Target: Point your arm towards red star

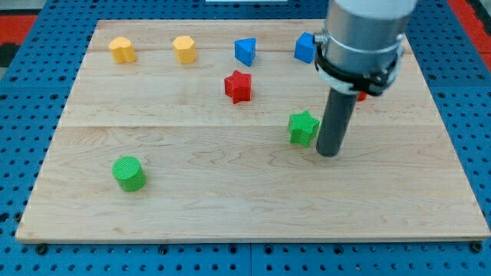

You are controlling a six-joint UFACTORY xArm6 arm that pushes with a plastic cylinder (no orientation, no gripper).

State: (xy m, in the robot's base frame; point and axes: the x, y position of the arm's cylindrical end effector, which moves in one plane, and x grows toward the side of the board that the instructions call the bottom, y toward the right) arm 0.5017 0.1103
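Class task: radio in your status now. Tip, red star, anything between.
My tip down beside green star, on its right. Red star up-left, untouched. Green star sits near the line between.

My tip (328,152) rests on the pale wooden board (230,207), just to the view's right of the green plastic star (304,127). The red plastic star (238,86) lies up and to the left of that. Along the top edge sit two yellow blocks (122,50) (184,49), a blue triangular block (245,51) and another blue block (305,47) (partly hidden by the arm). The green plastic cylinder (129,172) stands well apart, at lower left.
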